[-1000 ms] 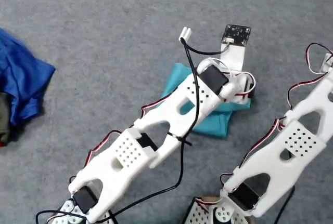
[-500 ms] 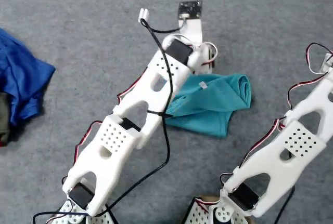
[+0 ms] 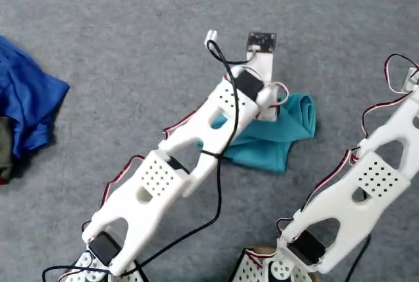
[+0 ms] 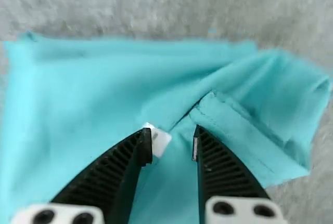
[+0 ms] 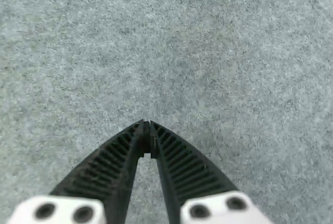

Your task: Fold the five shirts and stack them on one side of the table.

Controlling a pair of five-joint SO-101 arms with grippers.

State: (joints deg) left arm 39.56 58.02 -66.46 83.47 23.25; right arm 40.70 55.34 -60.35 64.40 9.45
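A teal shirt [image 3: 278, 144] lies folded into a small bundle on the grey table right of centre. My left arm [image 3: 222, 115] stretches across its left part, with the wrist over the shirt's far edge. In the left wrist view my left gripper [image 4: 171, 143] is open just above the teal shirt [image 4: 78, 109], its fingertips on either side of the collar seam and a small white label [image 4: 160, 142]. My right gripper [image 5: 147, 138] is shut with nothing in it, over bare grey table. The right arm [image 3: 366, 177] stands at the near right.
A crumpled blue shirt [image 3: 26, 99] lies at the table's left edge, with a dark garment [image 3: 4, 151] tucked under its near side. Bare grey carpet [image 3: 131, 53] spans the space between that pile and the teal shirt.
The left arm swung off the teal shirt toward the far left, then came back over the shirt's far left part. The right arm has stayed still.
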